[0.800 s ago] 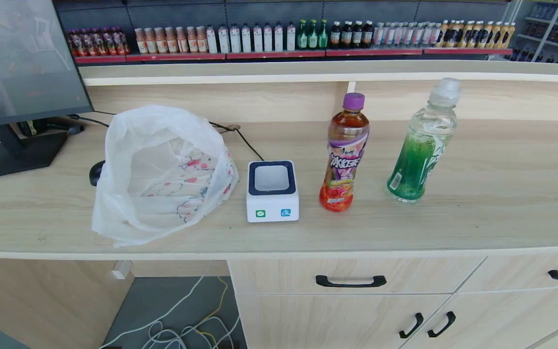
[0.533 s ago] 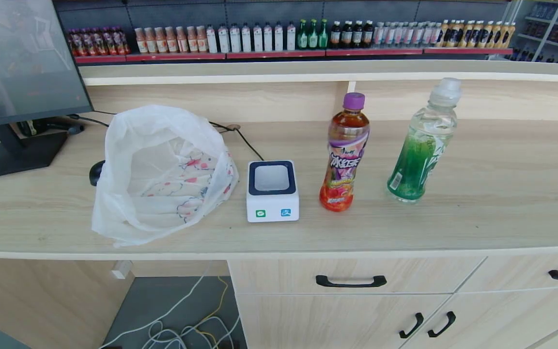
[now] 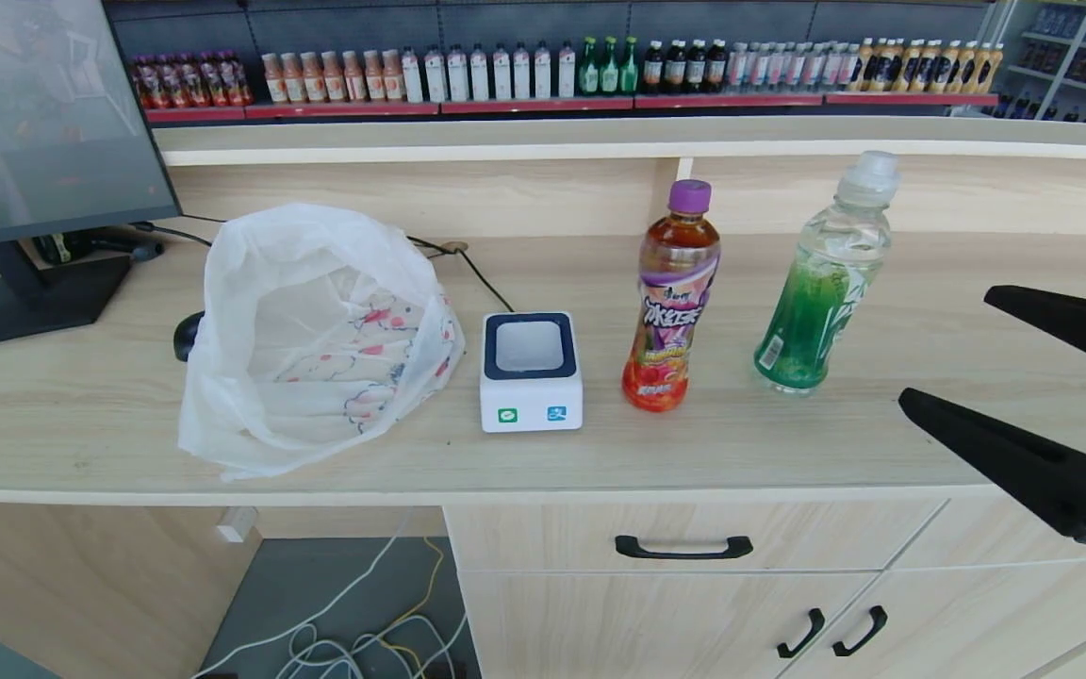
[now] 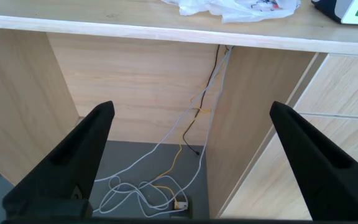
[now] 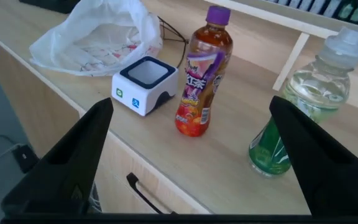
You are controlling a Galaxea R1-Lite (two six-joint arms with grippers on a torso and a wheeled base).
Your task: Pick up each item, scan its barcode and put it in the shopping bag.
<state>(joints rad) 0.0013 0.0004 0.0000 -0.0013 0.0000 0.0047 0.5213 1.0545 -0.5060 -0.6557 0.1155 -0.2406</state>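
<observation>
On the wooden counter [image 3: 958, 339] stand two bottles: a tea bottle with a purple cap [image 3: 671, 297] [image 5: 200, 71] and, to its right, a green-labelled bottle with a clear cap [image 3: 824, 273] [image 5: 306, 102]. A white scanner box [image 3: 530, 371] [image 5: 145, 85] sits left of them. The white shopping bag [image 3: 317, 335] [image 5: 95, 37] lies open at the left. My right gripper [image 3: 944, 349] is open at the counter's right front edge, apart from the green bottle. My left gripper [image 4: 191, 112] is open in front of the counter, at about the height of its top, facing the floor cables.
A monitor [image 3: 34, 113] on a black stand sits at the counter's left end, with a dark mouse [image 3: 187, 335] behind the bag. Drawers with black handles [image 3: 682, 547] front the counter. Loose cables [image 4: 166, 186] lie on the floor below. Shelves of bottles [image 3: 562, 71] line the back.
My right gripper has come into the head view at the right edge, open. The bottles, scanner and bag have stayed put.
</observation>
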